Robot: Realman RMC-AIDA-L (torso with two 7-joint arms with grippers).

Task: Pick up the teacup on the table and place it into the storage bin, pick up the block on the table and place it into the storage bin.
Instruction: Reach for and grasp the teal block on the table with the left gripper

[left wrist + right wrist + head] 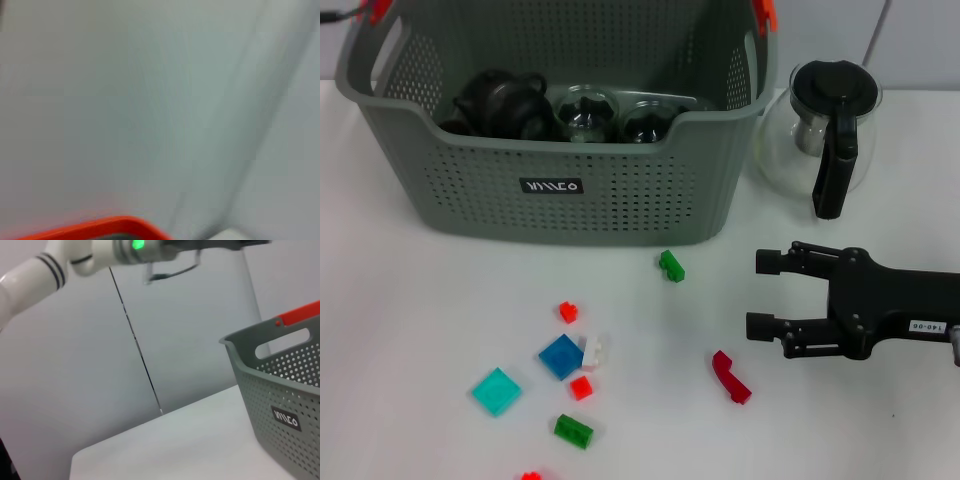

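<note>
The storage bin (pixel 570 200), grey-green and perforated, stands at the back of the table; its corner and logo label also show in the right wrist view (pixel 280 390). Two glass teacups (pixel 586 116) lie inside it beside a black teapot (pixel 500 100). Loose blocks are scattered in front: a green block (pixel 671 266), a dark red block (pixel 731 377), a blue block (pixel 560 356) and others. My right gripper (pixel 755 294) hovers open and empty at the right, to the side of the dark red block. The left arm (pixel 75 262) is raised high; its gripper end is cut off.
A glass pot with a black handle (pixel 825 130) stands right of the bin, behind my right gripper. A teal tile (pixel 496 391), a white block (pixel 593 351) and small red blocks (pixel 568 312) lie front left. An orange clip (pixel 100 227) shows in the left wrist view.
</note>
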